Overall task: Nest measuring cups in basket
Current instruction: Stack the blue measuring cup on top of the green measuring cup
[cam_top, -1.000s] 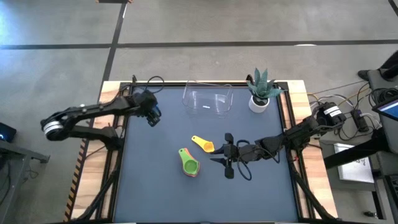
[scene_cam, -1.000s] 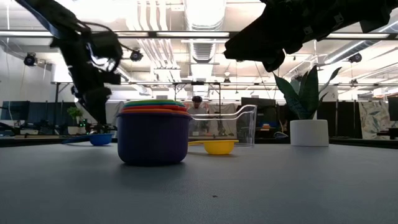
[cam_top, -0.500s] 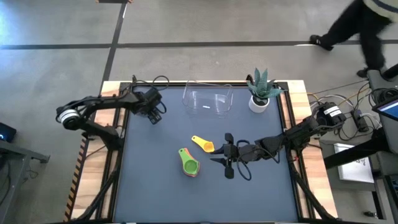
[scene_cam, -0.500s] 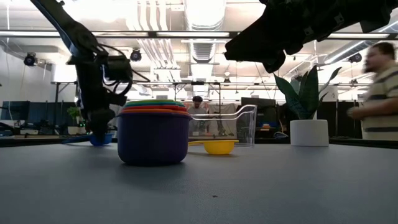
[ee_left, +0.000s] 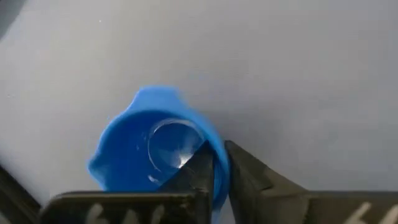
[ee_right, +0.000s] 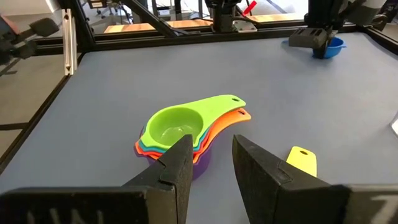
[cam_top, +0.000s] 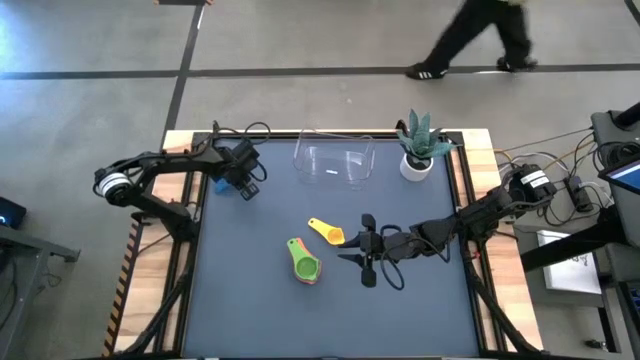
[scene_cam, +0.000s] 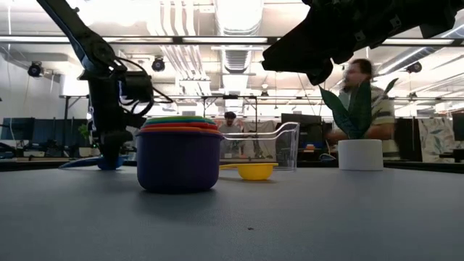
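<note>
The left claw (ee_left: 216, 177) sits low at the table's (cam_top: 250, 310) far left edge, its fingers pinching the rim of the blue cup (ee_left: 155, 149). Half a second ago it stood almost the same; a second ago it was higher. The right claw (ee_right: 210, 163) hovers open mid-table, just right of the yellow cup (cam_top: 326, 231) and the stacked cups (cam_top: 305, 264). The yellow cup lies between the claws. The clear basket (cam_top: 334, 160) stands at the far edge, beside the potted plant (cam_top: 419, 146). A person (cam_top: 478, 38) has walked leftward past the table.

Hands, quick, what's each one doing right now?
Left hand: closed on the blue cup's rim.
Right hand: open, holding nothing, above the table.
</note>
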